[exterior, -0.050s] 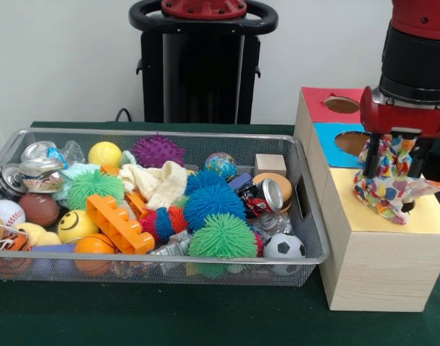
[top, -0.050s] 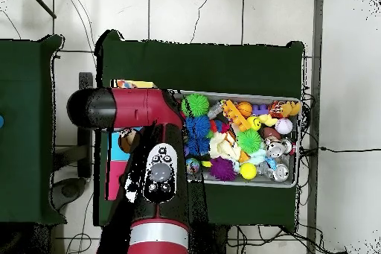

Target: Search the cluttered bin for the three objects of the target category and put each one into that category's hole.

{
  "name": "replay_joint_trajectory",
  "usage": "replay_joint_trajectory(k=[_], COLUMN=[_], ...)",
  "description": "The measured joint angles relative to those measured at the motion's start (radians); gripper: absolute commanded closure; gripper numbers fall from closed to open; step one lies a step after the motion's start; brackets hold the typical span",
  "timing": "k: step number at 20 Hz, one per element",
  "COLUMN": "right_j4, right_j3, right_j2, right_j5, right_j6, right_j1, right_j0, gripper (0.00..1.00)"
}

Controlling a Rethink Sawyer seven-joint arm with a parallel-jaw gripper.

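Between the fingers [exterior, -0.050s: 372, 154] we see a patchwork cloth [exterior, -0.050s: 390, 184], clamped near its top, its loose end draped on the yellow panel [exterior, -0.050s: 364, 210] of the wooden box [exterior, -0.050s: 375, 267], over a hole there. The gripper [exterior, -0.050s: 394, 155] hangs just above that panel. Behind it lie the blue panel [exterior, -0.050s: 328, 144] and red panel [exterior, -0.050s: 315, 102], each with a hole. Off to one side sits the wire bin [exterior, -0.050s: 306, 216], crowded with spiky balls [exterior, -0.050s: 214, 204], a cream cloth [exterior, -0.050s: 159, 184], a soccer ball [exterior, -0.050s: 283, 246] and cans [exterior, -0.050s: 269, 194].

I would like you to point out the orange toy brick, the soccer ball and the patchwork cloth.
orange toy brick [exterior, -0.050s: 117, 223], front view, on its studded top.
soccer ball [exterior, -0.050s: 283, 247], front view, on its white middle.
patchwork cloth [exterior, -0.050s: 390, 189], front view, on its hanging folds.
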State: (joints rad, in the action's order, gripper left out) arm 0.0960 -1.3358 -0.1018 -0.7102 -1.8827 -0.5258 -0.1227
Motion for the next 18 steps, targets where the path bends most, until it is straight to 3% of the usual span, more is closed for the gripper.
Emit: replay_joint_trajectory(k=[18], right_j4=[0.0], right_j3=[0.0], right_j2=[0.02], right_j5=[0.001], right_j6=[0.0], right_j1=[-0.01], right_j0=[0.0], gripper=[0.0])
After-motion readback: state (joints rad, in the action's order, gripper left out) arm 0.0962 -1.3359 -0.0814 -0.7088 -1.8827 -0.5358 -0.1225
